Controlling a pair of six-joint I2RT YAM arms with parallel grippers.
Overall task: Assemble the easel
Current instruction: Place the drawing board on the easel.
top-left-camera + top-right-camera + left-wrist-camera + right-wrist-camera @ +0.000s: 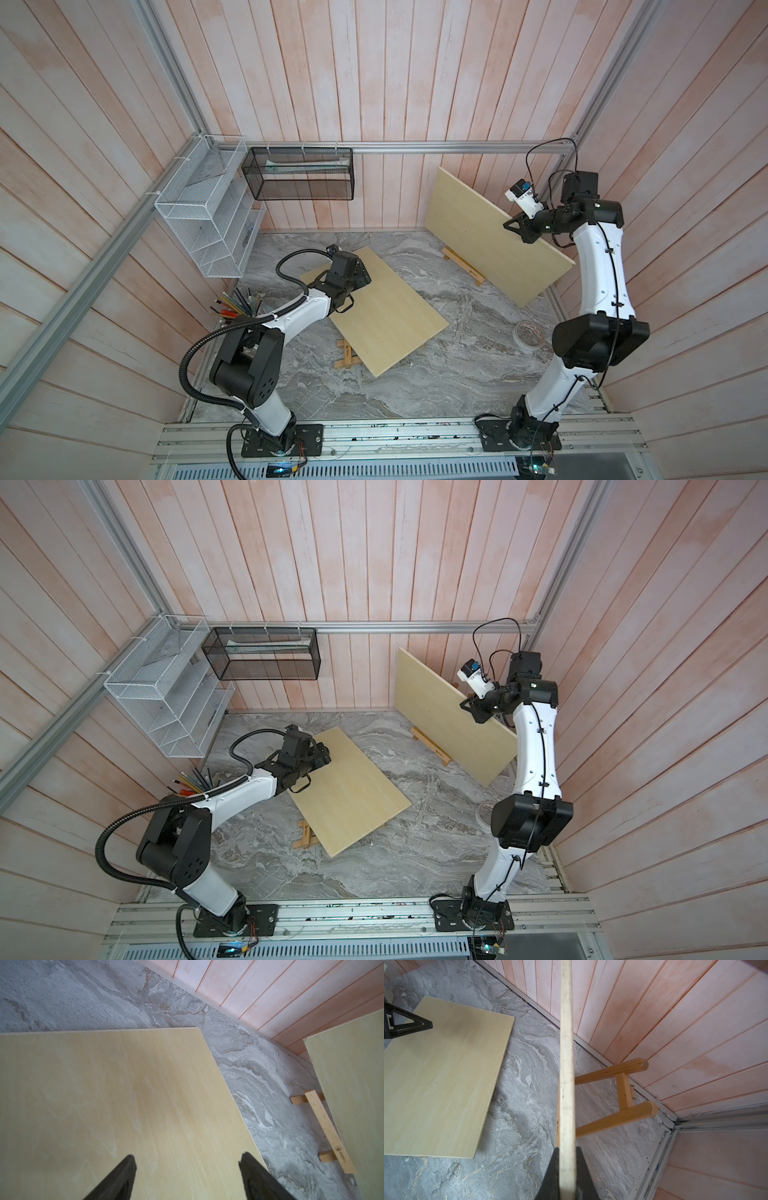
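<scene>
Pinched tight on the upper edge of the upright board (469, 224) at the right gripper (568, 1150); spread wide and empty at the left gripper (188, 1155), just above the flat board (386, 316). Could topple the easel (610, 1073) propped behind the upright board near the back wall (374, 187) if tugged sideways or released off-balance (seated, seemingly, only by the lower edge on the ledge (326, 1130)), and could scrape the flat board off the second easel (347, 353) lying under its near corner. Leaves open marble tabletop (415, 382) between and before both boards, but scant room by that wall behind
</scene>
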